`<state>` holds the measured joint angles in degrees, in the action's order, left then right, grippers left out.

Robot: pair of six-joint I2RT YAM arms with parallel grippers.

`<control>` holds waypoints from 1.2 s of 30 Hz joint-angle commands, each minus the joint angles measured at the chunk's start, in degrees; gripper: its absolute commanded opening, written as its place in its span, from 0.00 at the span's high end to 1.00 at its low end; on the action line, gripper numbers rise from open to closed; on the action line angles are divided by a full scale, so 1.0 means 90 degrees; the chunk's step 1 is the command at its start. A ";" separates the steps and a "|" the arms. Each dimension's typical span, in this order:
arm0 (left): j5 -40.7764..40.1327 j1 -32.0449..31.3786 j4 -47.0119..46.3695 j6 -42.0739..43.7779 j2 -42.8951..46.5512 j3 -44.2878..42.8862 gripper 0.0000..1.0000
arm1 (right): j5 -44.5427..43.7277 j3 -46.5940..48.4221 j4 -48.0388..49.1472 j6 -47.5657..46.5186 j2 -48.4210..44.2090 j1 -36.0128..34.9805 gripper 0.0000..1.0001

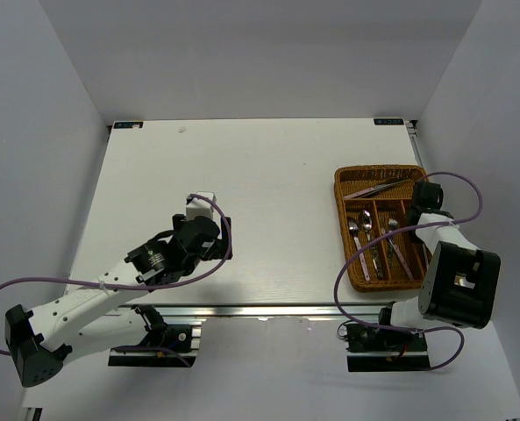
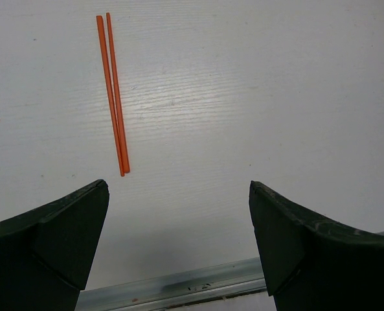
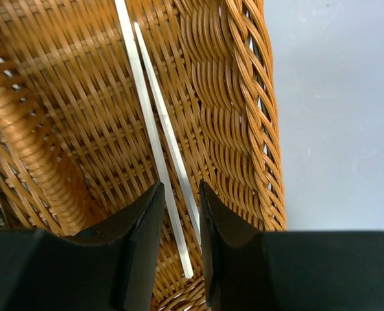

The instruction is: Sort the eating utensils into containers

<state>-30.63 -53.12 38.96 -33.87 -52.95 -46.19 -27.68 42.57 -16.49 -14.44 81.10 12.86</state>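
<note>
Two white chopsticks (image 3: 154,123) lie side by side on the floor of the rightmost narrow section of the brown wicker tray (image 1: 338,206). My right gripper (image 3: 180,191) is lowered over their near ends; its jaws stand narrowly apart around them, with no pad visibly pressing on either. In the other sections lie silver spoons (image 1: 357,233), forks (image 1: 392,235) and a knife (image 1: 378,186). Two red-orange chopsticks (image 2: 113,97) lie on the white table, ahead and left of my wide-open, empty left gripper (image 2: 179,188).
The tray's woven outer wall (image 3: 247,116) rises just right of my right fingers, and a thick wicker divider (image 3: 23,142) runs on their left. The table's metal front rail (image 2: 179,282) lies nearer to me than my left gripper (image 1: 200,203).
</note>
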 commanded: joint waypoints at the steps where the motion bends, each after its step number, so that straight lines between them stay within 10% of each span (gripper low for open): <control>1: -0.0053 -0.0045 -0.0032 -0.0016 0.0092 0.0006 0.02 | -0.0088 -0.0081 -0.0004 -0.0066 0.0129 0.0036 0.66; 5: -0.0092 -0.0084 -0.0012 -0.0026 0.0131 0.0016 0.02 | -0.0049 -0.0003 -0.0023 -0.0076 0.0363 0.0036 0.68; 11: -0.0083 -0.0094 -0.0012 -0.0007 0.0102 0.0006 0.02 | -0.0138 0.0319 -0.0121 -0.0105 0.0550 0.0036 1.00; 36: -0.0044 -0.0094 -0.0042 0.0013 -0.0093 0.0006 0.02 | 0.0127 0.0905 0.0133 0.0012 0.0276 0.0055 1.00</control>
<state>-30.68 -53.76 38.96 -33.87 -53.71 -46.17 -25.41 48.58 -18.44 -14.96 85.60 12.84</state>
